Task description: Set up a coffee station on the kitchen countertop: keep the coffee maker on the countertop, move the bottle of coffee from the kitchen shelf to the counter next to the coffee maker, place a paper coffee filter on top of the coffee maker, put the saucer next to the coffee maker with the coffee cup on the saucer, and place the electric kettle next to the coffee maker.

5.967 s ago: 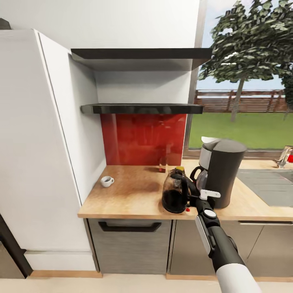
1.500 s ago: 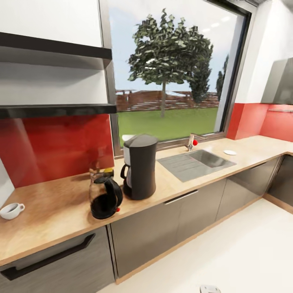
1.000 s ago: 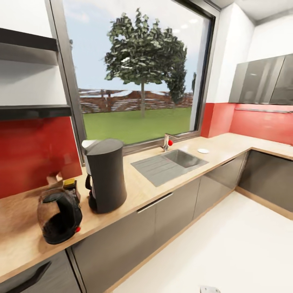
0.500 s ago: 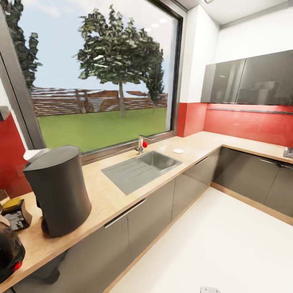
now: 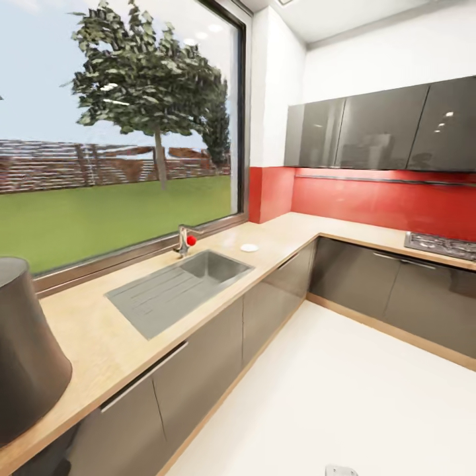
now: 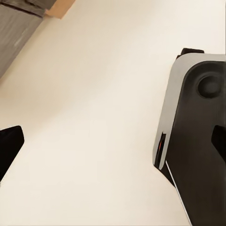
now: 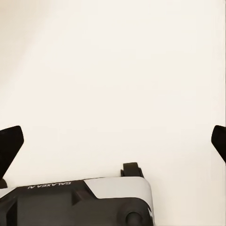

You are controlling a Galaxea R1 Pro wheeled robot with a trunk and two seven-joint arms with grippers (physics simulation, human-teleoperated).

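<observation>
My left claw [image 6: 113, 141] and right claw [image 7: 113, 141] both spread, empty; saucer [image 5: 249, 248] on countertop [image 5: 92, 344] beyond sink [image 5: 175, 284]: thin, brittle, slick, pinch rim

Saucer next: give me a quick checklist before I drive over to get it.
1. Saucer located, on the kitchen countertop beyond the sink, near the tap: ok.
2. Left gripper open, nothing between the fingertips: ok.
3. Right gripper open, nothing between the fingertips: ok.
4. Floor along the cabinets free of obstacles: ok.
5. Coffee maker on the countertop: ok.
6. Cup, kettle, coffee bottle positions: cannot tell.
</observation>
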